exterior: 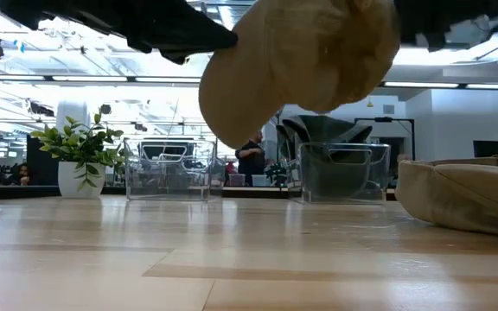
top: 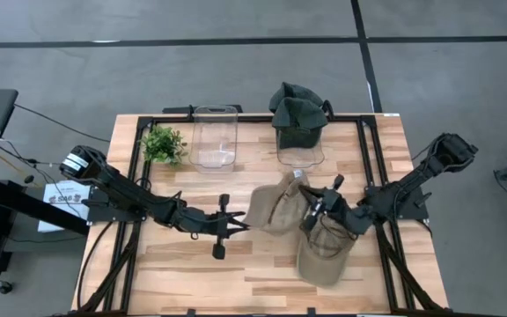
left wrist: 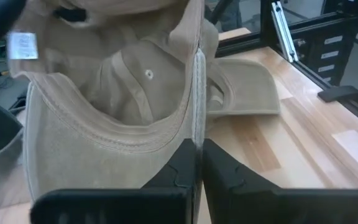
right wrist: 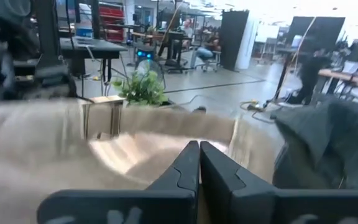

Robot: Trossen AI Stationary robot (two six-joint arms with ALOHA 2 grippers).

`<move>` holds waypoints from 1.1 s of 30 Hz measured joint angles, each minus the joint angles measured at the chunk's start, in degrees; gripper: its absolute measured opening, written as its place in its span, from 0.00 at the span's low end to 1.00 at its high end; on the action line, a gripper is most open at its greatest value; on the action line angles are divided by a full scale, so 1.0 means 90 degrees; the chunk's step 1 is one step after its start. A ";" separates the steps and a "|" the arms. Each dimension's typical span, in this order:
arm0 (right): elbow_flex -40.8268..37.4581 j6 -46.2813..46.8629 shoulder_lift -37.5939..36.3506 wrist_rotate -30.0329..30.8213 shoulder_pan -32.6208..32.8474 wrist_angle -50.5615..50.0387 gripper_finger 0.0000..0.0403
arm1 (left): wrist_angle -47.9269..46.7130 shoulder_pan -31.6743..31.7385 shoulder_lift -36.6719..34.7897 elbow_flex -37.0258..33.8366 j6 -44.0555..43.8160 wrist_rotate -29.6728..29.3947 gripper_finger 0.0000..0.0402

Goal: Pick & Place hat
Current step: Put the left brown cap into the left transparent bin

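The tan hat (top: 275, 207) hangs in the air above the middle of the table (top: 165, 264), its inside turned toward my left wrist camera. My left fingers (top: 236, 226) are pinched tight on its rim seam, and my right fingers (top: 311, 214) are closed on the opposite side, so I hold it between both arms. A second tan hat (top: 324, 255) lies flat on the table near my right arm. I judge the pick is done and the carry comes next. Behind stand an empty clear bin (top: 214, 136) and a bin (top: 299, 145) heaped with dark green hats (top: 296, 107), beside a small plant (top: 163, 143). The next move calls for both arms travelling together toward a bin without stretching the cloth.
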 joint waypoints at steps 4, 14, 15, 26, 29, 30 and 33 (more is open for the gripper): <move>0.0324 -0.0531 0.0000 -0.0398 -0.0288 -0.0015 0.01 | 0.0017 -0.0002 0.0208 0.0000 0.0010 0.0116 0.03; 0.0389 0.0141 0.0434 -0.1061 -0.0756 -0.0467 0.00 | 0.0591 -0.0026 0.0312 0.0002 -0.0047 0.0523 0.02; 0.0389 0.0175 0.0594 -0.1055 -0.0756 -0.0388 0.00 | 0.0665 -0.0041 0.0312 0.0002 -0.0047 0.0628 0.02; 0.0389 -0.1103 0.1975 -0.0587 -0.0638 0.2060 0.00 | 0.0913 -0.0314 0.0312 0.0002 -0.0053 0.0972 0.03; 0.0389 -0.1551 0.1945 -0.0585 -0.0470 0.2355 0.00 | 0.0894 -0.0333 0.0312 0.0002 -0.0051 0.0986 0.03; 0.0389 -0.1681 0.1898 -0.0584 -0.0403 0.2409 0.00 | 0.0874 -0.0333 0.0312 0.0002 -0.0051 0.0989 0.03; 0.0389 -0.2028 0.1708 -0.0473 -0.0157 0.2520 0.00 | 0.0814 -0.0330 0.0312 0.0002 -0.0122 0.0987 0.03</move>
